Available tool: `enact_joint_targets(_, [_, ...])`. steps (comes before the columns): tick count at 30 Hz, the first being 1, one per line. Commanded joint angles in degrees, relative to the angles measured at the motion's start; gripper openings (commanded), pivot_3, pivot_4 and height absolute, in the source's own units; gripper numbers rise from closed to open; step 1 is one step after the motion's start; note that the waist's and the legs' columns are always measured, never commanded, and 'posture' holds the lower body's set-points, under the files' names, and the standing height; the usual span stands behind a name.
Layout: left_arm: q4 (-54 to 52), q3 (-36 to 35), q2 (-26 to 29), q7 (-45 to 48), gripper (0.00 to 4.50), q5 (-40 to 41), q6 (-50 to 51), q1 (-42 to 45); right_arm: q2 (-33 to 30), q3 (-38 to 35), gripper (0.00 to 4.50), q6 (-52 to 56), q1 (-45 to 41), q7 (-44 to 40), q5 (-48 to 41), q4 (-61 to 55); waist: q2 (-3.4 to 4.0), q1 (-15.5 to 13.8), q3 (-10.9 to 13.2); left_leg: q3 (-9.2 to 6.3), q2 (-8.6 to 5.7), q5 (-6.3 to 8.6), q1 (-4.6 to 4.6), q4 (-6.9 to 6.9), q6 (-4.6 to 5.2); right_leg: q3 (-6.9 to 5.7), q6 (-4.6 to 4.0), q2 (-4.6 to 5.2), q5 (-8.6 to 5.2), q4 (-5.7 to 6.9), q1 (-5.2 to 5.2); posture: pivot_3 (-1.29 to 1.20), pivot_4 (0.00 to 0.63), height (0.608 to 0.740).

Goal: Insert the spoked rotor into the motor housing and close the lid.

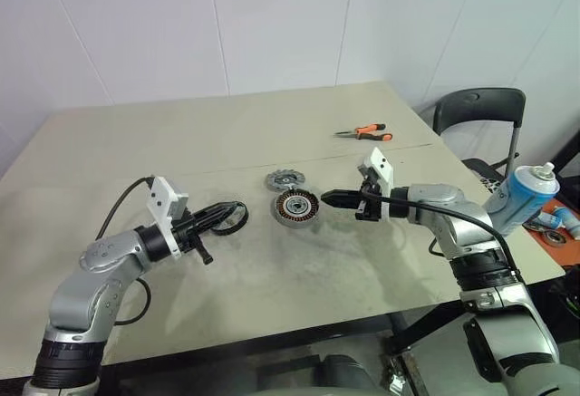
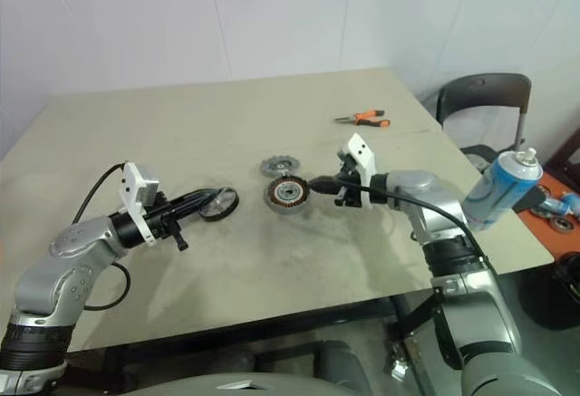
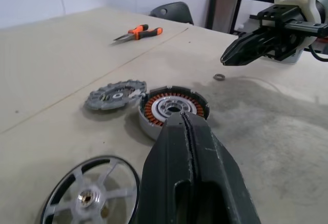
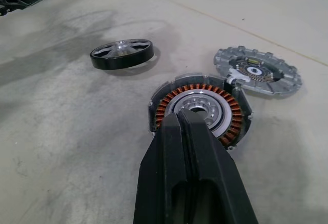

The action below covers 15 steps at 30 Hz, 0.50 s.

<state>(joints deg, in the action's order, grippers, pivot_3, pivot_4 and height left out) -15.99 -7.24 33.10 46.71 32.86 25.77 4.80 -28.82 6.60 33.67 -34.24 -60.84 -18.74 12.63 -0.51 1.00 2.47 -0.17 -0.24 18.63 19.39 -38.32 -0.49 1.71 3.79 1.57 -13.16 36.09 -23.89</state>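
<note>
Resting on the beige desk (image 1: 227, 142): round silver-grey metal motor housing (image 1: 296, 207) with its ring of copper-orange windings facing up, uncovered. Just behind it, nearly touching its rim, ribbed grey metal disc lid (image 1: 284, 179), lying flat. Off to the housing's left, thin black spoked rotor (image 2: 218, 203) flat on the desk, at the tips of the left hand (image 2: 204, 198). Left hand fully closed, fingers (image 3: 189, 152) pressed together, gripping nothing. Right hand (image 1: 330, 198) likewise closed and empty, tips just beside the housing's right edge, not touching. Farther back, orange-handled pliers (image 1: 364, 131). At the right desk edge, blue spray can (image 1: 524, 194).
</note>
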Motion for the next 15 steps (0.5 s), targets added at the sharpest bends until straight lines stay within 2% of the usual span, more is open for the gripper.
enact_joint_targets(1, [-0.9,-0.2,0.1,0.4,0.00,0.4,-0.1,0.9,-0.1,-0.6,0.00,-1.5,-1.8,0.2,0.2,-0.4,0.00,0.0,0.0,0.00,0.00,0.00,0.00,0.00,0.00,0.00,0.00,0.00,0.00,0.00,0.00,0.00,0.000,0.740])
enact_joint_targets(15, [0.3,-1.1,1.2,1.0,0.00,-1.2,-0.8,0.1,0.0,-1.7,0.00,-4.8,-0.7,1.0,0.4,-0.9,0.00,-0.1,0.0,0.00,0.00,0.00,0.00,0.00,0.00,0.00,0.00,0.01,0.00,0.00,0.00,0.00,0.000,0.740])
